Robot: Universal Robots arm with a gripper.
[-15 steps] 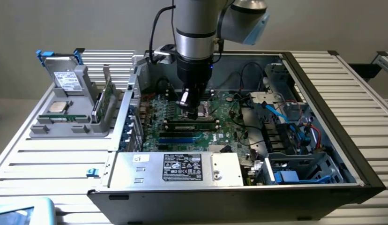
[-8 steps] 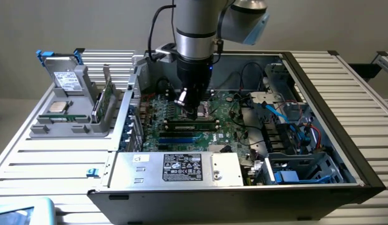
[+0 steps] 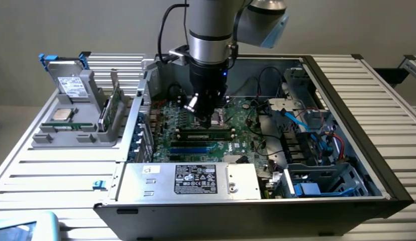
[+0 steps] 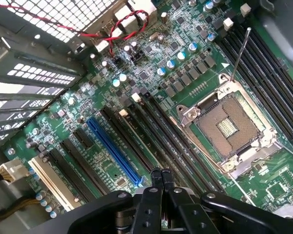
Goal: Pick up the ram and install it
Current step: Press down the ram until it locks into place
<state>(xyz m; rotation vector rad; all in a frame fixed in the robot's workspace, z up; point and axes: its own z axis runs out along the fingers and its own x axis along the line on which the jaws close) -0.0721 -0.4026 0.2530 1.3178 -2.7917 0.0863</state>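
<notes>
1. Gripper [image 4: 161,174] is seen nearest in the wrist view: fingers [image 4: 155,178] are closed tip to tip, with nothing seen between them.
2. On the exterior view's left, a grey rack [image 3: 74,135] is set on the slatted table [image 3: 61,175]. A hard drive [image 3: 73,85] is stood upright in it, a CPU chip [image 3: 63,114] is laid flat below that, and a green card [image 3: 113,108] is stood on edge at the rack's right side.
3. Right of the rack, the open PC case [image 3: 342,100] is laid on its side, with the labelled power supply [image 3: 194,179] along its near edge.
4. The motherboard [image 3: 245,118] is exposed inside. In the wrist view the board [image 4: 88,146] is shown with a blue slot [image 4: 115,151], black memory slots [image 4: 185,156] and an open CPU socket [image 4: 229,124].
5. The gripper [image 3: 209,119] is held vertical over the board's middle, tip just above the memory slots.
6. The ram [image 3: 206,133] is seen lying along a slot directly under the gripper tip, apparently seated. Contact between tip and ram cannot be told.
7. A blue slot is seen in front of the ram, with a black slot between.
8. On the exterior view's right, cables [image 3: 295,118] and drive bays [image 3: 322,145] are packed against the case wall.
</notes>
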